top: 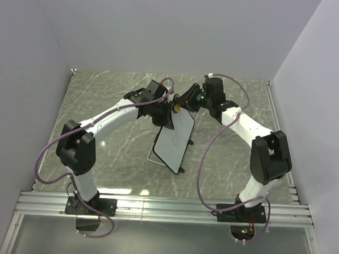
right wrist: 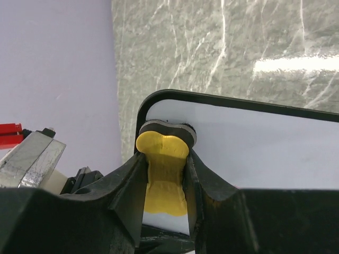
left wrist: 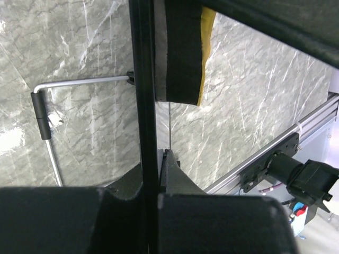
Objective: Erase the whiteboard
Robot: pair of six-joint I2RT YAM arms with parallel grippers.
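White, black-rimmed: whiteboard (top: 175, 141) at centre of the top view, tilted up off the grey marble table (top: 103, 95), long axis running from upper right to lower left of the frame. Faint marks on its face, too small to read.

Left gripper (top: 160, 116) at the board's upper-left rim, jaws fully closed on that edge. From the left wrist view, board edge-on as a thin black vertical bar pinched between the two fingers at bottom centre. Bent wire stand (left wrist: 79, 80) out to the left of the bar, over the marble.

Right gripper (right wrist: 163, 159) meeting the board at its top corner, just beside the left gripper. Jaws drawn in tight around a yellow bone-shaped eraser (right wrist: 164, 182), waist between the fingers, upper lobe showing above them. Eraser's dark felt side against the white face, right at the rounded corner, near the middle of the right wrist frame. Rest of the board face stretching away to the right edge of that frame.
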